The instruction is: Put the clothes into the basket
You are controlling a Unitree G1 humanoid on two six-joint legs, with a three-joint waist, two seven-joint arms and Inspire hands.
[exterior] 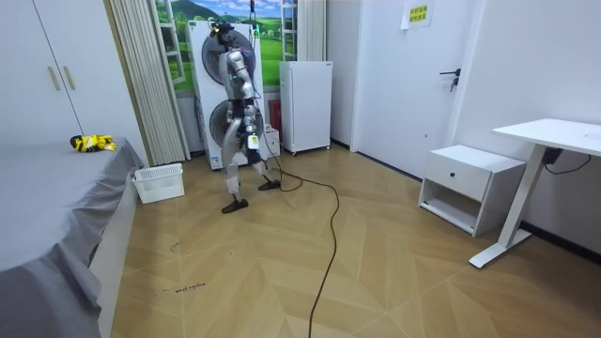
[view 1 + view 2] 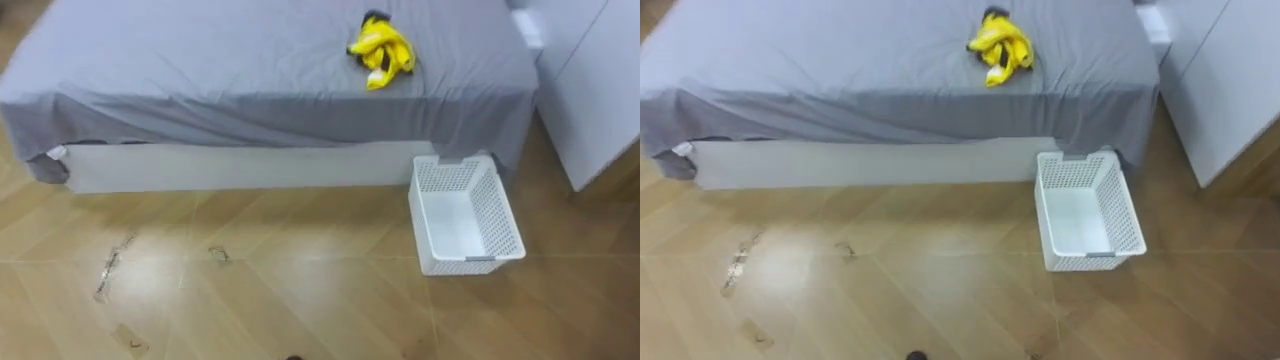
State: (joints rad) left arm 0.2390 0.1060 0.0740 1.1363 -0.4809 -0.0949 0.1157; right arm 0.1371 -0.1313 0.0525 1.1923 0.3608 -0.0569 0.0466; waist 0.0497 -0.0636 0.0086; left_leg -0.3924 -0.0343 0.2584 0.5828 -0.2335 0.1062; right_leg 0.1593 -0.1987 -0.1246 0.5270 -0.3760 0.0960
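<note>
In the left eye view, the yellow clothes lay bunched on the grey bed, near its right end. The white basket stood on the wooden floor, just beside the bed's right corner.

In the room view, the robot stood upright, well apart from the bed. Its left hand hung by its hip, and whether either hand was released or clenched could not be told.

In the right eye view, the clothes lay on the bed, apart from the basket.

The robot stands legs astride, left robot hand hanging at its hip.
</note>
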